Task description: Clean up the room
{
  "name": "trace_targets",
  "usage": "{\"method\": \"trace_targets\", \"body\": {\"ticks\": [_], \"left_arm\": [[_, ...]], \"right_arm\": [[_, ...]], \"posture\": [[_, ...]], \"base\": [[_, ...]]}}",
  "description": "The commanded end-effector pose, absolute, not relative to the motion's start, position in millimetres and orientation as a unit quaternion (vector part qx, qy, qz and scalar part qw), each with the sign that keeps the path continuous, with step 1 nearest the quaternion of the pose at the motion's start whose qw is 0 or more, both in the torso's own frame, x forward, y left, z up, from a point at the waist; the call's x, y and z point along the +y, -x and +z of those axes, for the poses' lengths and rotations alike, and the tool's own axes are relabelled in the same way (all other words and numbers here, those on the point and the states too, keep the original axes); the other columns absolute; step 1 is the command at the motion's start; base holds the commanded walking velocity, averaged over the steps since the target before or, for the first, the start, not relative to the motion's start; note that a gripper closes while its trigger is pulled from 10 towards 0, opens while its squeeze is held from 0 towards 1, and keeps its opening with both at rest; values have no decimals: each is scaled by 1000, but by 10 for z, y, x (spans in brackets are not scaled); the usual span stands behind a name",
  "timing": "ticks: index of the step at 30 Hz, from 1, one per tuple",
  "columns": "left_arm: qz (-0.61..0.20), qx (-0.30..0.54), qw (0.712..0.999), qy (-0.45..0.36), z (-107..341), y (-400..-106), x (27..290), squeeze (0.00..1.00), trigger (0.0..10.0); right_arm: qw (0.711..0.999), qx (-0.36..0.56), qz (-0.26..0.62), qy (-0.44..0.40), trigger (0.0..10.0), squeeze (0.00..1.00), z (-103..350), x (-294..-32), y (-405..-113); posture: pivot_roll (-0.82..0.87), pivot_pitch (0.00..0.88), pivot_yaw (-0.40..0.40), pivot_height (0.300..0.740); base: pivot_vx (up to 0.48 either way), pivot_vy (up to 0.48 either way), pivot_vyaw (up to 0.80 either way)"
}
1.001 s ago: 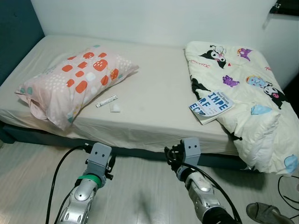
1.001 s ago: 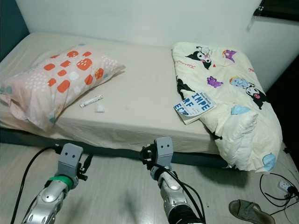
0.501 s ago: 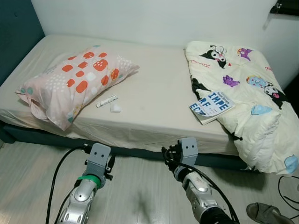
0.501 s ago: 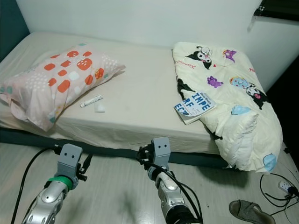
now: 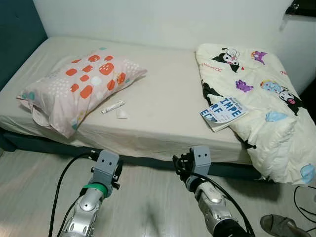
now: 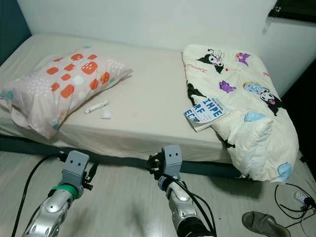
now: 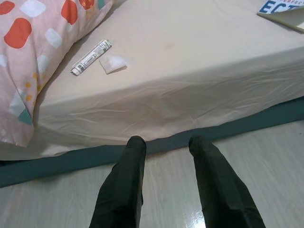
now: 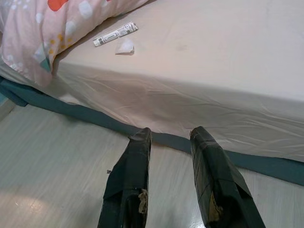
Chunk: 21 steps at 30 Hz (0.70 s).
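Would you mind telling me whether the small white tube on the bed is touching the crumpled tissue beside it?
Apart. The left wrist view shows a narrow strip of bare sheet between the tube and the tissue.

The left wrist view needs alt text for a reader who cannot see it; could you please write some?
The open left gripper hangs over the floor in front of a bed. On the sheet lie a small tube and a scrap of paper, beside a spotted pillow; a book shows at the corner.
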<state>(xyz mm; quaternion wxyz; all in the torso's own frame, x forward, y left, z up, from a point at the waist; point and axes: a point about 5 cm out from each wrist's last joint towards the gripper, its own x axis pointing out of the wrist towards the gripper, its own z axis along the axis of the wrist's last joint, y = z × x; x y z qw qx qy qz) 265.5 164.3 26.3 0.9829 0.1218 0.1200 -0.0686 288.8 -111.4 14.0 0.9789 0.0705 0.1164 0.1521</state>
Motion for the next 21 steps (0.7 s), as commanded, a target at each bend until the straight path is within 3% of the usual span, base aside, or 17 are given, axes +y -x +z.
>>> {"method": "trace_targets", "body": {"ticks": [1,18,21], "left_arm": [[-65,136,981,-121,192,-2606,1653,0,10000],[-67,131,982,-118,193,-2578,1610,0,10000],[-62,130,982,-121,189,-2571,1620,0,10000]], "right_arm": [[977,121,162,-65,10000,0,127,-1080,-2879],[976,130,163,-63,10000,0,89,-1112,-2849],[976,127,171,-51,10000,0,99,-1082,-2852]], "posture": [[65,0,0,740],[80,0,-8,740],[73,0,-9,740]], "base": [[0,0,0],[0,0,0],[320,0,742]]}}
